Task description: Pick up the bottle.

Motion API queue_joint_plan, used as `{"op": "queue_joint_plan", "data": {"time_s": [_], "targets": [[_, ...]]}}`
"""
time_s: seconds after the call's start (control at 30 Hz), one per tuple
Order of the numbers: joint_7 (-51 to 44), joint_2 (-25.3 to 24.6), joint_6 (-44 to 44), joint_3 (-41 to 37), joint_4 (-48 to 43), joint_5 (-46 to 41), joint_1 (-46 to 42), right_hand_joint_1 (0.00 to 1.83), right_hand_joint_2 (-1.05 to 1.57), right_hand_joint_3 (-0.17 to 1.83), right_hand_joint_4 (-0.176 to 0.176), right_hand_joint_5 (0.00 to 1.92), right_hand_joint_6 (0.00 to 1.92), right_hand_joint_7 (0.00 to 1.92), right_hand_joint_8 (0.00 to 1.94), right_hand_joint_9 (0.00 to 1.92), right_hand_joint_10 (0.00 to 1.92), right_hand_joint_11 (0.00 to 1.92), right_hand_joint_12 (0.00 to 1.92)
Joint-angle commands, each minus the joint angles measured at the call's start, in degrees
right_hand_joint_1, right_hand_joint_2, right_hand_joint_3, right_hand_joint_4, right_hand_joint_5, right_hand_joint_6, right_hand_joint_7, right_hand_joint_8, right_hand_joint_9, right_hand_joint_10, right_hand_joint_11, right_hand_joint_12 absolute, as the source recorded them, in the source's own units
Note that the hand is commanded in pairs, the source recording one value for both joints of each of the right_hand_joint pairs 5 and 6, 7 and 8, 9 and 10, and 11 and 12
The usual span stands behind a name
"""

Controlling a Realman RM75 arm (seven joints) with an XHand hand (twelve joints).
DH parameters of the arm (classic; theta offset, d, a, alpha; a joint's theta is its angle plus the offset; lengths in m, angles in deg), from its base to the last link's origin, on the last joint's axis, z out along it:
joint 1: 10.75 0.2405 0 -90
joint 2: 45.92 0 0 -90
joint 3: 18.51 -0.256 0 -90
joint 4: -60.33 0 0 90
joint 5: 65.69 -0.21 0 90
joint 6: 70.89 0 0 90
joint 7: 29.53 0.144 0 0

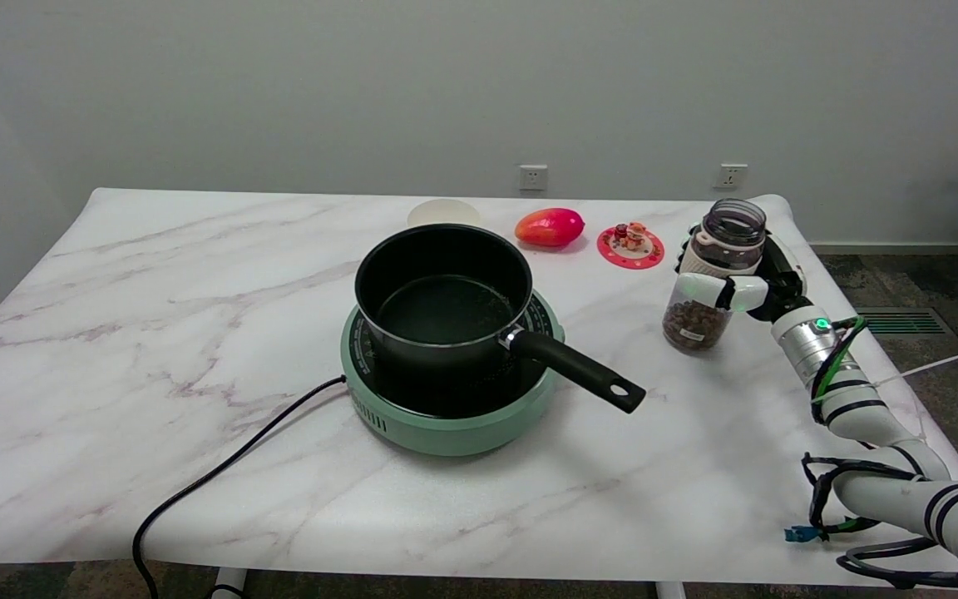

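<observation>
A clear open-topped bottle [699,320], partly filled with brown pieces, stands upright on the right side of the marble table [196,333]. My right hand [741,279] wraps around its upper half, with a white finger across the front and the rest behind the bottle. The bottle's base looks to be on or just above the tabletop; I cannot tell which. The palm is hidden behind the bottle.
A black saucepan [446,291] sits on a green hotplate [446,408] at the centre, its handle [579,374] pointing to the front right. A red-orange fruit [550,226], a red coaster with small figures [630,245] and a cream lid [443,213] lie at the back. A black cable [221,474] runs off the front edge.
</observation>
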Motion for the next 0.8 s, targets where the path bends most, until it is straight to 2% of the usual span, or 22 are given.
{"op": "queue_joint_plan", "data": {"time_s": [0.03,0.5,0.8], "targets": [[0.26,3.19,-4.24,-4.75,-6.87,12.43,2.61,1.52,0.77,0.61,0.000,1.66,1.66,1.62,1.62,1.44,1.44,1.13,1.13],[-0.07,4.81,-6.79,-5.97,-13.58,23.55,11.75,1.54,0.87,0.61,0.000,1.76,1.76,1.65,1.65,1.48,1.48,1.16,1.16],[-0.15,6.28,-14.02,-9.29,-24.72,37.57,14.04,1.55,0.98,0.58,0.000,1.79,1.79,1.69,1.69,1.52,1.52,1.23,1.23]]}}
